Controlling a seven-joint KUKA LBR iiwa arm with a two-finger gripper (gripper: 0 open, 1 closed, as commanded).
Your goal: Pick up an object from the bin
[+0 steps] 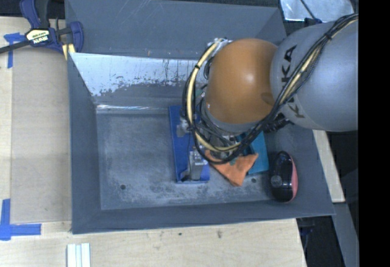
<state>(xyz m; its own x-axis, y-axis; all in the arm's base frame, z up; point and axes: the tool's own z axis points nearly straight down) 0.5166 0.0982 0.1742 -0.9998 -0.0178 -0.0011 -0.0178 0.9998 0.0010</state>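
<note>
We see the grey metal bin (122,156) with its sloped walls and a scuffed floor, most of which lies bare on the left, while its few things sit from the centre to the right. The arm (323,83) comes in from the right, and its round orange cover (241,80), ringed with cables (194,86), hangs over the middle of the bin and hides whatever lies straight beneath it. The largest thing inside is a blue oblong slab (180,138), lying lengthwise on the floor at the centre; its right side is covered by the wrist. To its right a blue flat piece (263,159) pokes out from under the cover, so we cannot make out its whole shape. In the near right corner rests a black and pink computer mouse (283,179), apart from the rest. Between the mouse and the slab lies a crumpled orange scrap (237,169), overlapping the blue flat piece. The gripper (197,167) is down at the near end of the slab, and we cannot tell whether it is released or clenched, nor whether it touches the slab
</note>
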